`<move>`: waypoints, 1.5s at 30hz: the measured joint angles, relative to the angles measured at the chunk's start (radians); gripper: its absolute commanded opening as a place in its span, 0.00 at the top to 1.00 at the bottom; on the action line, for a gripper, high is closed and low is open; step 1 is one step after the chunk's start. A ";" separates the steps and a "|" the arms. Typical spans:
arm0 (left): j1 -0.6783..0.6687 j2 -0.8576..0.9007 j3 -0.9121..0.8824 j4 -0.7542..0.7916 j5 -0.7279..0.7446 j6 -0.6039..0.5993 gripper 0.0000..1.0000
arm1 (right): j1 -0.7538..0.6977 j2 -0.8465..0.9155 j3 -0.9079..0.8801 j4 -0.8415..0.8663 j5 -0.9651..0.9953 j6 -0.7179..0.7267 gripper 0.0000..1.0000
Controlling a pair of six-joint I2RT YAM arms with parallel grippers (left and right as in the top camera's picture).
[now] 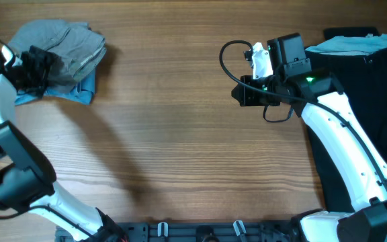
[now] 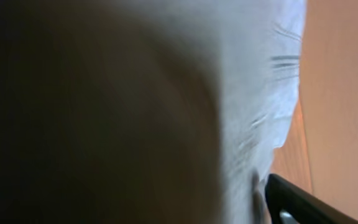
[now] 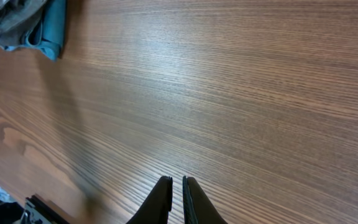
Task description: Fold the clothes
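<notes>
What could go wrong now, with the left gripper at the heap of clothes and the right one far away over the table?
1. The grey shorts lie bunched on a blue piece, so the left gripper may lift both together.
2. Cloth fills the left wrist view, so its grasp cannot be checked there.
3. The right gripper, shut over the bare table, is too far off to steady them.

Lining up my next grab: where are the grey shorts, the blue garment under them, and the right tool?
grey shorts [image 1: 72,42]: overhead view, middle of the grey heap.
blue garment [image 1: 84,91]: overhead view, edge peeking out below the grey.
right tool [image 3: 177,182]: right wrist view, between its fingertips.
</notes>
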 measured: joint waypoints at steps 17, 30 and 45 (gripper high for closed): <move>-0.051 0.097 0.012 0.018 -0.089 0.298 0.49 | 0.000 0.001 0.000 0.002 0.000 0.003 0.91; -0.163 -0.443 0.184 -0.384 -0.005 0.674 0.00 | 0.002 -0.411 0.006 0.076 0.167 -0.002 0.49; -0.256 -0.914 0.198 -0.629 0.004 0.740 0.00 | 0.002 -0.827 0.018 -0.156 0.231 -0.043 0.00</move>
